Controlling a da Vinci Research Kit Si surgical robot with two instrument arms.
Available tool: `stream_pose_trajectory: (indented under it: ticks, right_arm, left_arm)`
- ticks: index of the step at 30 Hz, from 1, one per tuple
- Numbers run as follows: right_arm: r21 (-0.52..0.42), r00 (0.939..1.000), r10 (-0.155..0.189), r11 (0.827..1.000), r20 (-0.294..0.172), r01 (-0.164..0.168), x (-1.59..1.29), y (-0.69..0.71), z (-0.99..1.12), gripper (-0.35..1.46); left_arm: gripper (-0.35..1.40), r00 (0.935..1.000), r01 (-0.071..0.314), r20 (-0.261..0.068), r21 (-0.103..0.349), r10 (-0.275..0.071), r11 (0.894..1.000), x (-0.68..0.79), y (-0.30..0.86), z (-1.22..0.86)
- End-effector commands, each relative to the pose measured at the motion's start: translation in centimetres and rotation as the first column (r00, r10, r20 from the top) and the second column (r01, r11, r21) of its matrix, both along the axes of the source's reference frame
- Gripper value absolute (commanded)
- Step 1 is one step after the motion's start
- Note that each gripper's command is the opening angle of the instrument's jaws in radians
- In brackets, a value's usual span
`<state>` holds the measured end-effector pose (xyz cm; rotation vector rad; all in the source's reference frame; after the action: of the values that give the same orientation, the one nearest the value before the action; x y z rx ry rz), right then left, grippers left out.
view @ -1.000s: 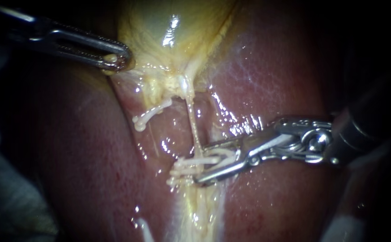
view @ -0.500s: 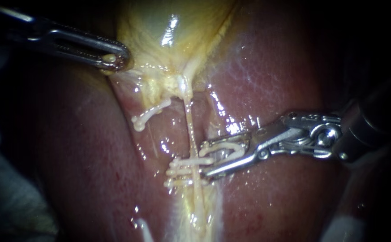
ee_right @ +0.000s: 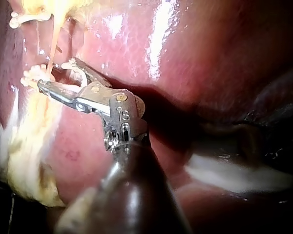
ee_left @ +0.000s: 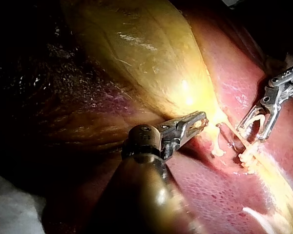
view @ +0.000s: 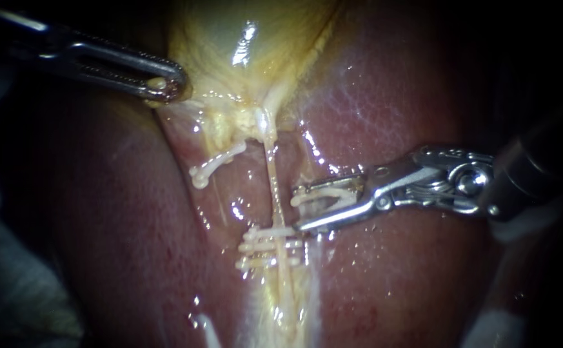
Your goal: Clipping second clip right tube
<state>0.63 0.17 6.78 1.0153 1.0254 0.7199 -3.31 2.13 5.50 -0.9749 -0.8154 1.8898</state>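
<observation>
While my left instrument (view: 167, 84) is pinching the gallbladder (view: 229, 38) in closed jaws, my right instrument's (view: 298, 209) spread jaws are gripping a clip (view: 316, 196) just beside the right tube (view: 273, 187), at its three o'clock.

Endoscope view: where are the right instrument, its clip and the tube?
right instrument (view: 297, 208): endoscope view, between jaw tips.
clip (view: 320, 196): endoscope view, upper leg.
tube (view: 273, 187): endoscope view, bare middle.

Clip (view: 320, 196) in right instrument (view: 296, 210), just right of tube (view: 273, 183)
</observation>
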Motion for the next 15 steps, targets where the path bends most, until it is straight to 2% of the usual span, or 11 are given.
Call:
stream_pose_trajectory:
  ticks: [1,8,15]
  right_arm:
    - [0.009,1.0,0.002,1.0,0.004,-0.002,0.01,0.01,0.02,0.5]
    - [0.063,0.9994,0.019,0.998,0.027,-0.021,0.06,0.01,0.15,0.5]
    - [0.11,0.999,0.044,0.993,0.007,-0.044,0.19,-0.02,0.17,0.5]
  left_arm:
    - [-0.35,1.0,0.0,0.0,0.0,0.0,1.0,0.0,0.0,0.0]
    - [-0.35,1.0,0.0,0.0,0.0,0.0,1.0,-0.01,0.0,0.0]
    - [-0.35,1.0,0.001,-0.001,0.0,-0.001,1.0,-0.01,0.0,0.0]
